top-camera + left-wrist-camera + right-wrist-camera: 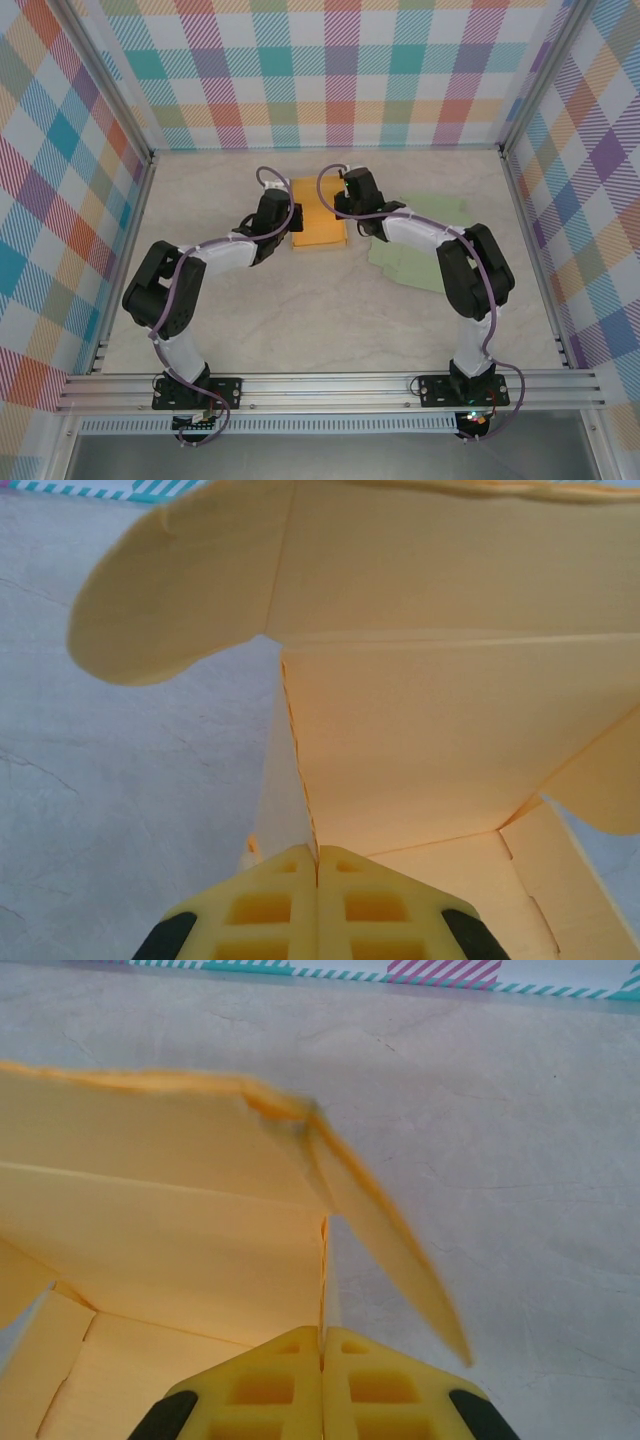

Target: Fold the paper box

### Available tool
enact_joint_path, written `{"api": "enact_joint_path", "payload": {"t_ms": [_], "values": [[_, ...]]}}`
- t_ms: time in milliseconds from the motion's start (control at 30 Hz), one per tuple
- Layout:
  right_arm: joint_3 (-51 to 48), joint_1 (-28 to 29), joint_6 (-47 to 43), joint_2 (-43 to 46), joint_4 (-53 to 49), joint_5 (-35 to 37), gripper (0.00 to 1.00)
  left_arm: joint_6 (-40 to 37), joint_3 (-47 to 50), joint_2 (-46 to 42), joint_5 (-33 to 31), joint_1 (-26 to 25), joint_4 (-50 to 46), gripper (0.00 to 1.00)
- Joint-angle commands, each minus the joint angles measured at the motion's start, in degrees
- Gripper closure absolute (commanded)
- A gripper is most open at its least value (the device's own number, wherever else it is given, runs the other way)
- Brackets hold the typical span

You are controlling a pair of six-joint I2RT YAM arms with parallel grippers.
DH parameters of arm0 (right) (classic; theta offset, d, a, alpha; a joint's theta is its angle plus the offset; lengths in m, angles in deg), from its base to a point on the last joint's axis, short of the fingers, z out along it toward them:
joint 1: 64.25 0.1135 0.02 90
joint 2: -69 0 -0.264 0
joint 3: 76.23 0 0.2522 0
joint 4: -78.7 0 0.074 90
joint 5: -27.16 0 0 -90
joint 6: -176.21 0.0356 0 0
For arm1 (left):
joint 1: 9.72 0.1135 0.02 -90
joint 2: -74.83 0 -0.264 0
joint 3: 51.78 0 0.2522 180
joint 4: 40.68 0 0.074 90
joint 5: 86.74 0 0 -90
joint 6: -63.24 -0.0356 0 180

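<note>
- Top: we log the box (318, 228) between left gripper (292, 218) and right gripper (340, 205), partly raised; green sheets (415, 255) beyond the right one.
- Left wrist: jaws pinched on a box (430, 740) wall; flap (170, 600) ahead unfolded.
- Right wrist: jaws likewise pinched on a wall; flap (390, 1250) loose. We read no writing.

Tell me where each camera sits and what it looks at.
Top external: above and behind, looking down on the table, both arms, the orange paper box and a green sheet.
Left wrist: on the left arm, facing past the left tool into the box.
Right wrist: likewise, past the right tool.
Shared: all three see the box.
</note>
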Motion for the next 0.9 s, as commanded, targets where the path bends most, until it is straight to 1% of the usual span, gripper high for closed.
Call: {"api": "enact_joint_path", "payload": {"t_ms": [0,333,567,867], "values": [[-1.17,1.74,1.93,1.16,4.08,-2.11,0.93,2.37,0.99,0.56,-0.05,-2.65,3.79,1.0],[-5.79,3.17,4.93,2.57,6.23,-3.27,0.93,3.2,4.37,-0.43,-3.34,-4.29,4.44,1.0],[-9.67,4.18,5.06,4.32,6.92,-2.19,0.93,3.8,6.99,-1.01,-4.96,-5.0,5.64,1.0],[-18.01,6.6,6.89,8.06,7.86,-2.63,0.93,8.47,13.07,-5.36,-6.05,-5.0,5.37,1.0]]}}
